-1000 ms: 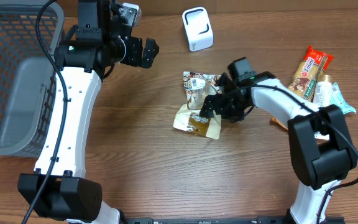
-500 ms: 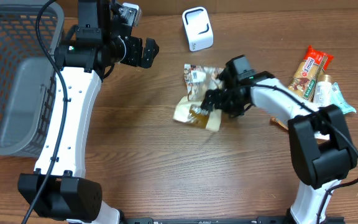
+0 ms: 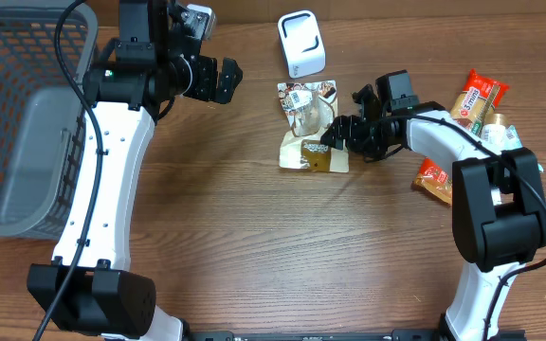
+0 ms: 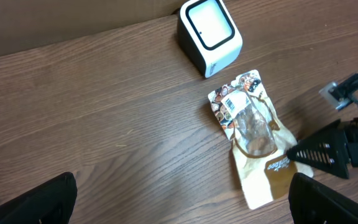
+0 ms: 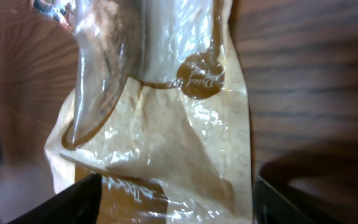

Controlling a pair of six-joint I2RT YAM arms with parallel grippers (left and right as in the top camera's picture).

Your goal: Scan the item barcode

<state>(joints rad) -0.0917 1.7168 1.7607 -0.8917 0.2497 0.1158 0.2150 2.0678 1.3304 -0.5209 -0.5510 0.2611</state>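
The right gripper (image 5: 176, 198) has its jaws spread wide, one dark finger at each lower corner of its wrist view. A tan-and-clear plastic snack pouch (image 5: 160, 124) fills the gap between them. It is glossy and crinkled, with a brown round seal printed just beyond the fingertips and a clear window further out. Whether the pads actually press on the film cannot be told.

From overhead the snack pouch (image 3: 311, 128) lies flat on the table, printed end away from the right gripper (image 3: 337, 140), which meets its near edge. A white barcode label (image 4: 229, 102) faces up on that far end.

The left gripper (image 4: 182, 199) hangs high with its jaws fully apart and nothing between them. Ahead of it sit the pouch and, just past that, a white box scanner with a dark-rimmed window (image 4: 209, 34).

The right wrist view is blurred at its edges and the pouch's print there is unreadable.

The surface is a brown wood-grain table (image 3: 254, 246). Outside the right jaws lie a red-and-gold food packet, a white tube and a blue packet, and outside the left stands a grey plastic basket (image 3: 27, 123).
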